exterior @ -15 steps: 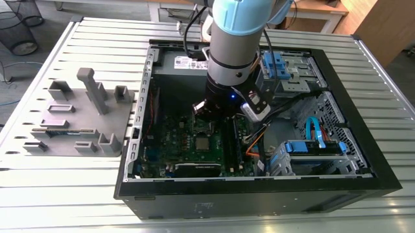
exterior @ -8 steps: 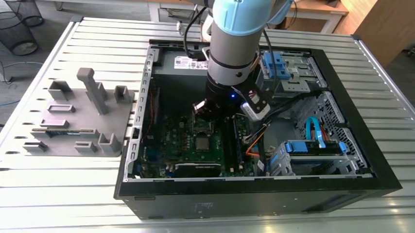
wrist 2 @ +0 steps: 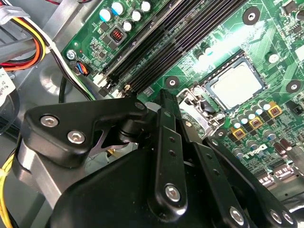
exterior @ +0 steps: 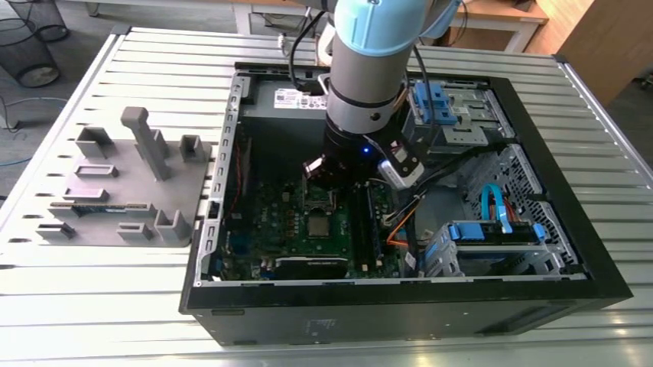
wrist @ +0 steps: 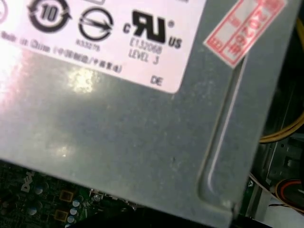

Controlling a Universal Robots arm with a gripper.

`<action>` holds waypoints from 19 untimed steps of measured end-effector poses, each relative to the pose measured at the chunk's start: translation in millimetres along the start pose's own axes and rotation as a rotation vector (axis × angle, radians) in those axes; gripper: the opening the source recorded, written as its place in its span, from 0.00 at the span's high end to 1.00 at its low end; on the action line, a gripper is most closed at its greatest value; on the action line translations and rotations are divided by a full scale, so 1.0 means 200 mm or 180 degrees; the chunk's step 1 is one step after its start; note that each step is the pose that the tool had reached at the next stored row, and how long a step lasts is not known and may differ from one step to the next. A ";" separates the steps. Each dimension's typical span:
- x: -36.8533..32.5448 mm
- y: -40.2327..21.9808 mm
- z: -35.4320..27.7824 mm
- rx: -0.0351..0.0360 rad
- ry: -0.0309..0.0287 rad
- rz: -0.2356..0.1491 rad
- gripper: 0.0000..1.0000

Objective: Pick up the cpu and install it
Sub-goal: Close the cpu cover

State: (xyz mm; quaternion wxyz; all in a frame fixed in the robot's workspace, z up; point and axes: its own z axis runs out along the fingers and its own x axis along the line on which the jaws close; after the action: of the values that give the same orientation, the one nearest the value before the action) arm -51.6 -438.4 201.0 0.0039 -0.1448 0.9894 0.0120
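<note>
The cpu (wrist 2: 237,85) already lies flat in its socket on the motherboard (wrist 2: 223,28), just below the centre of the exterior view. The silver socket frame (wrist 2: 195,111) beside it appears swung open, so I judge clamping remains. The hand (wrist 2: 183,118) hangs just beside the socket; it is shut and empty. The second wrist view shows the seated chip, the exterior view the open case (exterior: 571,252) on the surface (exterior: 122,306), and the first wrist view a grey labelled box (wrist: 142,142).
</note>
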 end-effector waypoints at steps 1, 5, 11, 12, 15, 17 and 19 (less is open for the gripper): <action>0.000 0.001 0.001 0.0000 0.0000 0.0000 0.89; 0.001 0.003 0.003 -0.0001 0.0000 0.0000 0.89; 0.007 0.007 0.009 -0.0007 -0.0002 0.0000 0.89; 0.008 0.007 0.010 -0.0008 -0.0002 0.0000 0.89; 0.011 0.009 0.011 -0.0011 -0.0003 0.0000 0.89; 0.014 0.010 0.011 -0.0011 -0.0003 0.0000 0.89; 0.019 0.011 0.011 -0.0011 -0.0004 0.0000 0.89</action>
State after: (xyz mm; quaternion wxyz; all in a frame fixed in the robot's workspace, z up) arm -55.8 -437.4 198.9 0.0043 -0.1448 0.9894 0.0137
